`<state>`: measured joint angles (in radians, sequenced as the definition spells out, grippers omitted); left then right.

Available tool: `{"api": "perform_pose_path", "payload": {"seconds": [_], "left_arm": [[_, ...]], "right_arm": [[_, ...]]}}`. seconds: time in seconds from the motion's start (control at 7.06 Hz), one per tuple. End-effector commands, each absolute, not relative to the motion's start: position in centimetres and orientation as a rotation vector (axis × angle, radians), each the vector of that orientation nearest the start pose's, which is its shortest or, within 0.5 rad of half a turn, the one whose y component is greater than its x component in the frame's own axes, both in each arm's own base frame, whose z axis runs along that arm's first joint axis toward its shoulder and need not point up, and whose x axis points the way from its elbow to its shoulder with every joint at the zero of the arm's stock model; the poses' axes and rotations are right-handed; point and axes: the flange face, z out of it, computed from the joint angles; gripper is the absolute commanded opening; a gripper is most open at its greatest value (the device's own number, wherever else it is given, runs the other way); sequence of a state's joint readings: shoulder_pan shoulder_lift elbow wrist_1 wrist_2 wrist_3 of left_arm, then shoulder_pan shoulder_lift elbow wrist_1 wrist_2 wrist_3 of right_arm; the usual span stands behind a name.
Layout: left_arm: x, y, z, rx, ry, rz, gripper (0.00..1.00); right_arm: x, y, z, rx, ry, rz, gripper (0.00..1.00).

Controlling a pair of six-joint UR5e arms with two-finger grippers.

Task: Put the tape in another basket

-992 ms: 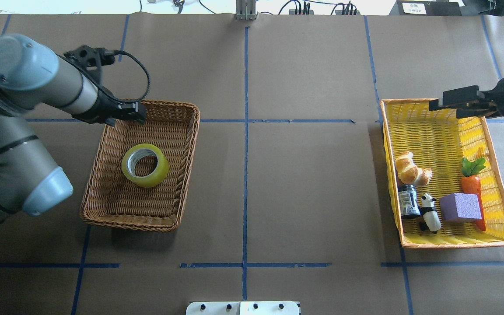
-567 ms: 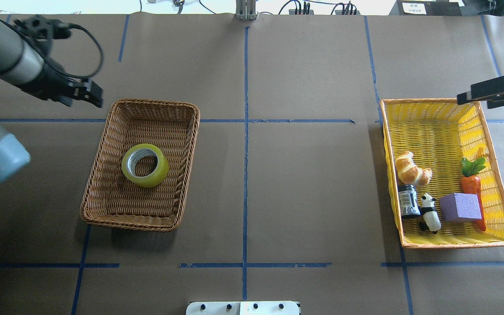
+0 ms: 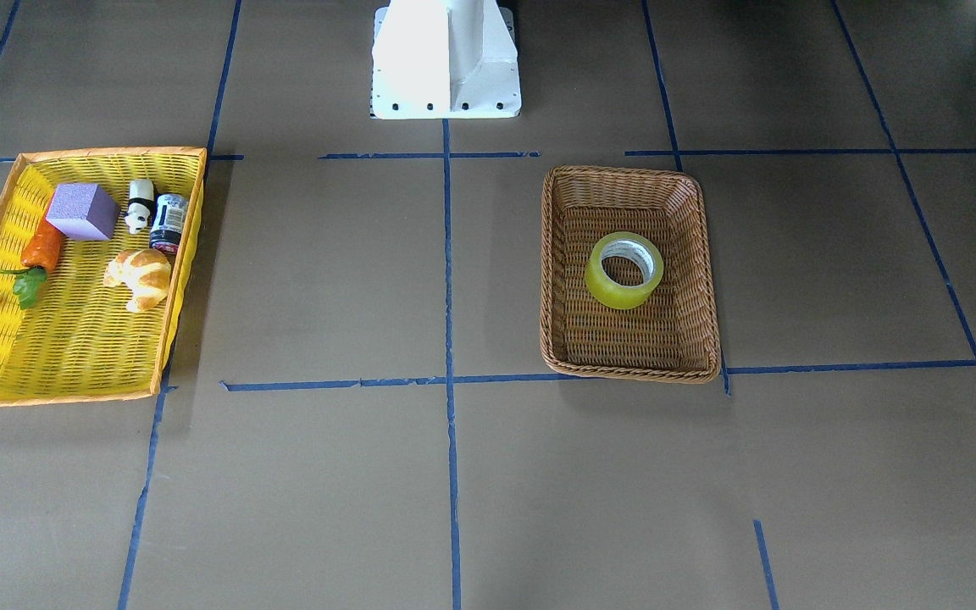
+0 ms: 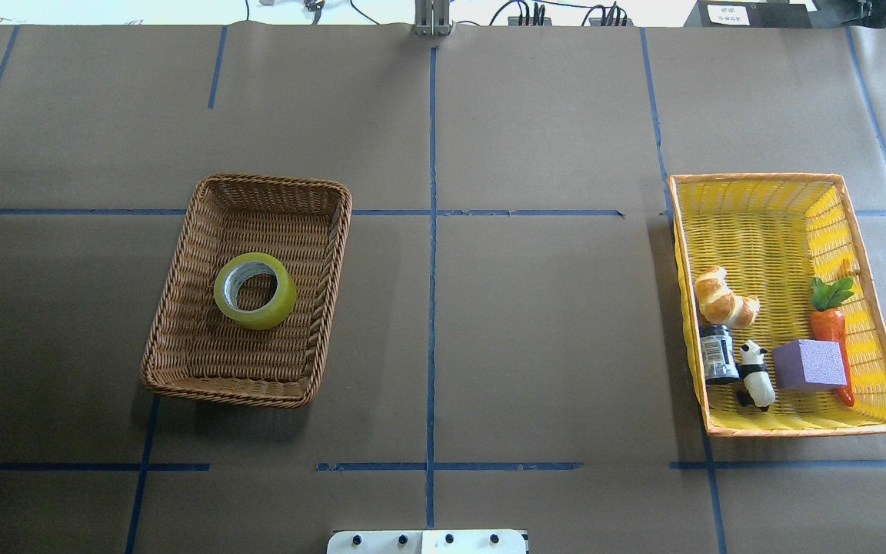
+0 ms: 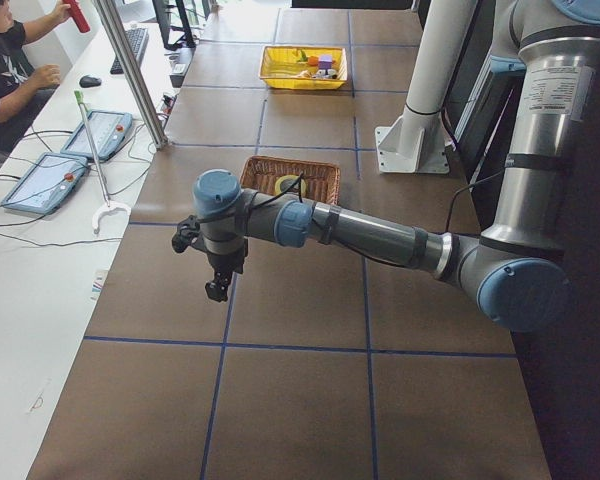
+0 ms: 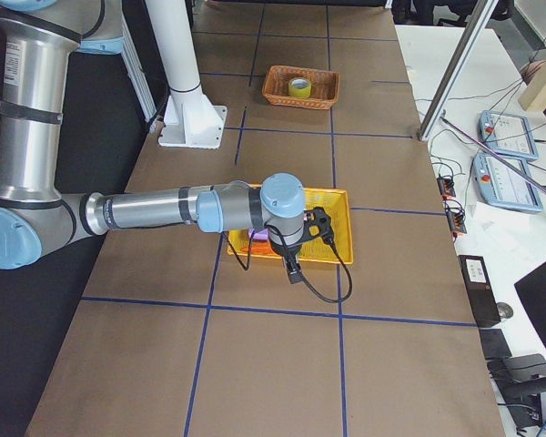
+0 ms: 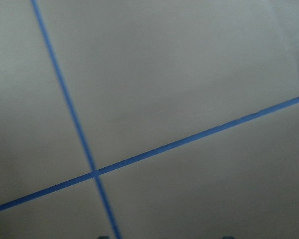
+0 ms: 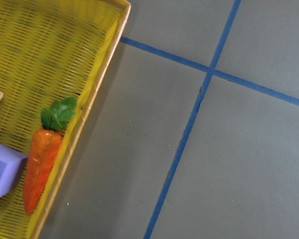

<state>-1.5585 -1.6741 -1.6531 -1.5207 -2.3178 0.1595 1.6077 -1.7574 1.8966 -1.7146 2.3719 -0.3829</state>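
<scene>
Left tool and right tool hang above the surface near its ends; the left one stands open, I cannot tell how wide the right one stands, and neither grips anything. Farther out, the tape lies flat inside the wicker basket. Across in the yellow tray, the dark jar carries a label too small to read.

Bright, even light; soft shadow beside wicker basket; left wrist view blurred, dimmer.
</scene>
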Motion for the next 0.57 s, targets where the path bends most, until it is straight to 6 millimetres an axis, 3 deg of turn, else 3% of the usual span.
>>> {"api": "perform_pose_path", "payload": {"seconds": [0.0,0.14,0.28,0.43], "left_arm": [[-11.1,-51.8,61.2,0.151,0.827,0.101,0.84],[-10.7,-51.0,61.3,0.130,0.888,0.055,0.91],[-10.5,-50.6,63.1,0.100,0.883,0.047,0.98],[-10.8,-50.5,63.2,0.103,0.833,0.049,0.99]], "right_arm": [[8.3,-41.5,61.2,0.121,-0.791,-0.296,1.00],[8.2,-42.3,60.0,0.110,-0.811,-0.219,1.00],[8.1,-42.7,59.9,0.108,-0.817,-0.206,1.00],[7.4,-42.8,60.1,0.096,-0.819,-0.215,1.00]]}}
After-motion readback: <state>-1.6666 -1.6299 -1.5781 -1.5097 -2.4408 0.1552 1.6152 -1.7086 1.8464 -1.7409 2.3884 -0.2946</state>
